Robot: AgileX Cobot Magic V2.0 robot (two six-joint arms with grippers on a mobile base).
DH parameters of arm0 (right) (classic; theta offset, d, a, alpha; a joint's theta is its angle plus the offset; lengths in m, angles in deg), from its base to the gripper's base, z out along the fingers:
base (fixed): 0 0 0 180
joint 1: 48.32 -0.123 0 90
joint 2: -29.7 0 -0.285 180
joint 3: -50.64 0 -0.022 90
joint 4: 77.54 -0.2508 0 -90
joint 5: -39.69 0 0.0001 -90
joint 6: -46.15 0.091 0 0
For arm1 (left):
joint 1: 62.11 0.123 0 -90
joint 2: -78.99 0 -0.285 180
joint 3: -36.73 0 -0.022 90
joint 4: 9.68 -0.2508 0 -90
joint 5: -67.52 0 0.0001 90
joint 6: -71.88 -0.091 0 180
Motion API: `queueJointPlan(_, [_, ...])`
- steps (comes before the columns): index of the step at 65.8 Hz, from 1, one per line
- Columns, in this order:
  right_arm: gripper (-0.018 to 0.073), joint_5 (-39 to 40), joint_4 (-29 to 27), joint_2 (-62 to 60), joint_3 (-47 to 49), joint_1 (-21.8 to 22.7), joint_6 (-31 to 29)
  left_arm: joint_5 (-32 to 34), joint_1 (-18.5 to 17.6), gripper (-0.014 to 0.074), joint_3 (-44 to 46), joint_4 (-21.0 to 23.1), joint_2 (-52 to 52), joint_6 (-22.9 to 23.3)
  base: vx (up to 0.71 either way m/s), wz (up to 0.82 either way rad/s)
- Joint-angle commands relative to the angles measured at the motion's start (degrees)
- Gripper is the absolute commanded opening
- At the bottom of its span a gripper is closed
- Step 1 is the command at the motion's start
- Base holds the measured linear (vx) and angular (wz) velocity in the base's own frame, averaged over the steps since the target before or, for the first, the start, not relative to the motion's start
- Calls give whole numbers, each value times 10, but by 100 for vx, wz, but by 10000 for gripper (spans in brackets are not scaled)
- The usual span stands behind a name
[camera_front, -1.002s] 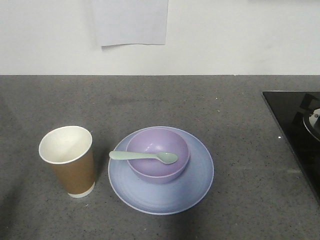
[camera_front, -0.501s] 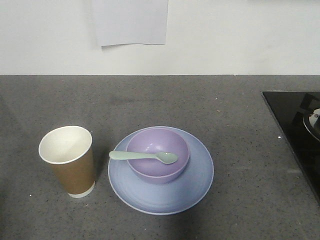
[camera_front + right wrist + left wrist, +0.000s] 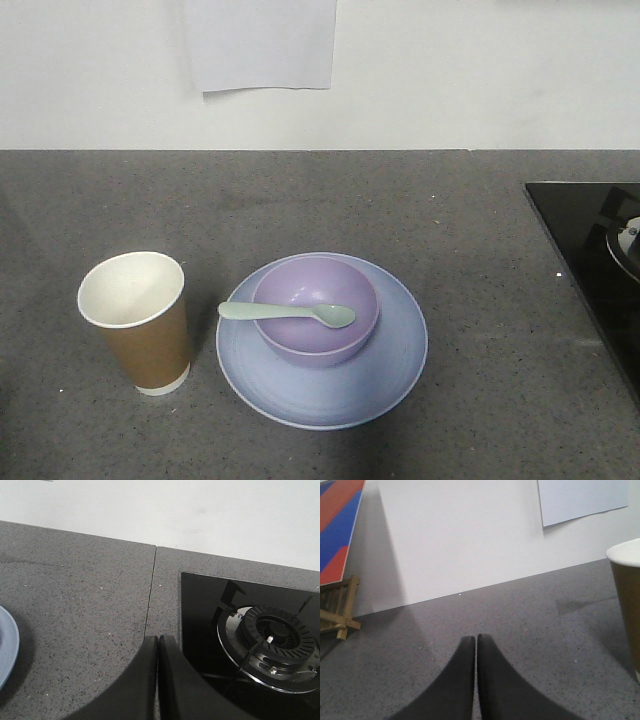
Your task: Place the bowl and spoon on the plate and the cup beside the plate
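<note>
One plate (image 3: 322, 385), one bowl (image 3: 315, 310), one spoon (image 3: 287, 313) and one cup (image 3: 138, 320) made up the whole setting on the grey speckled tabletop (image 3: 300, 200), four things in all. In the front view the pale blue plate lay just below the middle of the frame, and the lavender bowl stood upright on it, toward the plate's upper left. The single mint-green spoon lay across the bowl's rim, its handle sticking out past the left edge and its scoop over the hollow at the right. The brown paper cup stood upright at the lower left, just beside the plate but not touching it, its white inside showing.

Neither of my two arms showed in that front view. My left jaws (image 3: 475, 641) were pressed together with nothing between them, low over bare tabletop, and the cup's side (image 3: 626, 605) stood at the right edge of that wrist view. My right jaws (image 3: 158, 641) were likewise together and held nothing; they sat over the seam between the tabletop and one black glass hob (image 3: 240, 630), with one round burner (image 3: 272, 645) at the right and a sliver of the plate's rim (image 3: 9, 647) at the far left. One pale sheet of paper (image 3: 260, 45) hung on the white wall at the top of the front view.
</note>
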Motion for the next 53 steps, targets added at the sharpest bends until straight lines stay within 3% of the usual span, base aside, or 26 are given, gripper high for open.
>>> queueJointPlan(1, [-6, 25, 20, -1, 15, 4, -2, 39, 1, -8, -18, -58, 4, 69, 0, 0])
queueJointPlan(11, [-6, 25, 20, -1, 15, 4, -2, 39, 1, -8, -18, -140, 4, 176, 0, 0])
queueJointPlan(15, [-6, 25, 20, -1, 15, 4, -2, 38, 1, -8, -18, -153, 4, 196, 0, 0])
queueJointPlan(53, [-6, 25, 20, -1, 15, 4, -2, 37, 1, -6, -17, -138, 4, 196, 0, 0])
